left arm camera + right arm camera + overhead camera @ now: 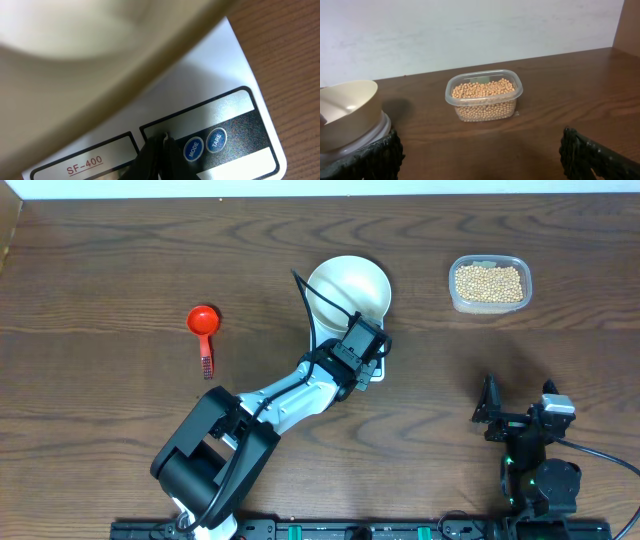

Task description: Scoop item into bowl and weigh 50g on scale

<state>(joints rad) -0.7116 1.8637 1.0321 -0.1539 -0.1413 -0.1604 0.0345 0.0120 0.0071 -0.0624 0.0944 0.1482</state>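
Observe that the left pincer (164, 139) is clenched, with nothing between its fingers. Its joined tips point at the front panel of the scale (220, 75), just beside the MODE button (193, 149); the TARE button (216, 139) lies next along on the same side. You cannot tell whether the tips touch the panel. The bowl (350, 288) stands on the scale, directly beyond this pincer. Note that the right pincer (520, 402) is released, its fingers spread wide and grasping nothing, well above the table (100, 410). The beans (482, 90) lie in a clear tub (517, 92) straight ahead of the right pincer and well apart from the left one. A red scoop (204, 320) lies on the table to the left of the left pincer, well apart from both.
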